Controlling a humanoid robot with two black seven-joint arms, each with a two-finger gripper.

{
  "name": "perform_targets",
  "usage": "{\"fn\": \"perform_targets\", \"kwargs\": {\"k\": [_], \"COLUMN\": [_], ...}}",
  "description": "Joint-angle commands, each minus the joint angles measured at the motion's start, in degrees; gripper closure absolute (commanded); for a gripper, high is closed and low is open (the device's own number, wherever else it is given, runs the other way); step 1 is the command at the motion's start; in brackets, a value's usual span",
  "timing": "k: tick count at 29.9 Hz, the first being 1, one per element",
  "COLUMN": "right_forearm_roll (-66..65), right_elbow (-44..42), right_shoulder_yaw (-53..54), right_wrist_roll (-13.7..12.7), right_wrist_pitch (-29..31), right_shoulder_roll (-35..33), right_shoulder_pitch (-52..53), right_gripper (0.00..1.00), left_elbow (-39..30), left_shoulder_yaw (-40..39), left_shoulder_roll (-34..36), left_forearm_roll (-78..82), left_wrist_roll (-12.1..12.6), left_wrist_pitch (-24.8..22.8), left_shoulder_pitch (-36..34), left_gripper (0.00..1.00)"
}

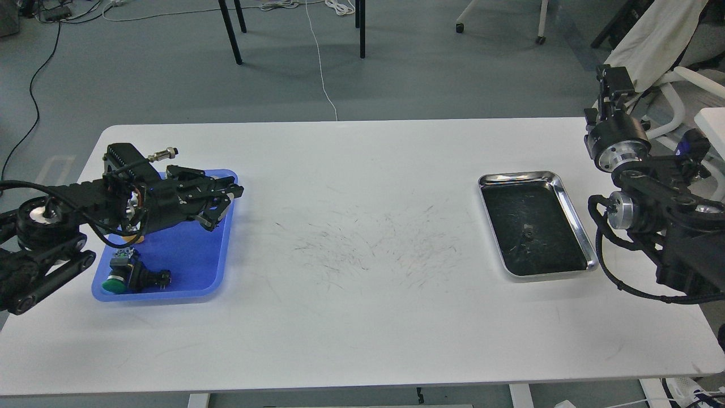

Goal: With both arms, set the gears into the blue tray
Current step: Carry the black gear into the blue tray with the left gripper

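While the left gripper [226, 198] hangs jaws-spread over the blue tray [192, 266], one gear [528, 231] sits in the steel tray [572, 215] on the scuffed white table [362, 317]; right gripper [613, 76] jaws unreadable, grey floor behind.

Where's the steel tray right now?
Head view: the steel tray sits on the table's right side, just inboard of the right arm, far from the blue tray.

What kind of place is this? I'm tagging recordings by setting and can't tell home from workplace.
Probably a lab or workshop, not a home. A plain white table stands on grey flooring with loose cables trailing across it, and the table carries a blue tray and a steel tray for parts.
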Motion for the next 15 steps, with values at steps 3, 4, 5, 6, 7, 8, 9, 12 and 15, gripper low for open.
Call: {"fn": "perform_targets", "kwargs": {"k": [3, 4, 5, 6, 7, 8, 9, 12, 15], "right_forearm_roll": [-0.18, -0.18, -0.18, -0.18, -0.18, -0.18, -0.18, -0.18, -0.26], "right_elbow": [0.01, 0.01, 0.1, 0.27, 0.36, 0.36, 0.36, 0.36, 0.36], "right_shoulder_yaw": [0.0, 0.0, 0.0, 0.0, 0.08, 0.0, 0.0, 0.0, 0.0], "right_wrist_roll": [0.0, 0.0, 0.0, 0.0, 0.0, 0.0, 0.0, 0.0, 0.0], "right_wrist_pitch": [-0.12, -0.12, -0.29, -0.38, -0.47, -0.56, -0.56, -0.47, -0.47], "right_shoulder_roll": [0.34, 0.35, 0.35, 0.35, 0.35, 0.35, 0.35, 0.26, 0.17], "right_shoulder_pitch": [0.13, 0.13, 0.13, 0.22, 0.22, 0.22, 0.22, 0.13, 0.04], "right_gripper": [0.06, 0.06, 0.06, 0.06, 0.06, 0.06, 0.06, 0.06, 0.06], "left_elbow": [1.79, 2.4, 3.45, 4.68, 5.83, 7.32, 8.29, 9.7, 10.75], "left_shoulder_yaw": [0.03, -0.05, 0.03, 0.29, 0.38, 0.38, 0.65, 0.82, 0.82], "left_shoulder_roll": [1.36, 1.01, 0.22, -0.74, -1.45, -1.98, -2.24, -2.95, -3.39], "left_forearm_roll": [-0.1, -0.1, -0.01, -0.1, -0.1, -0.1, -0.1, -0.1, -0.1], "left_wrist_roll": [0.01, 0.01, 0.01, 0.01, 0.01, 0.01, 0.01, 0.01, 0.01], "left_wrist_pitch": [0.14, 0.14, 0.14, 0.23, 0.23, 0.32, 0.32, 0.85, 1.02], "left_shoulder_pitch": [0.53, 0.62, 0.71, 0.8, 0.8, 0.8, 0.8, 1.85, 2.82], "left_gripper": [0.93, 0.93, 0.93, 0.93, 0.93, 0.93, 0.93, 0.93, 0.93]}}
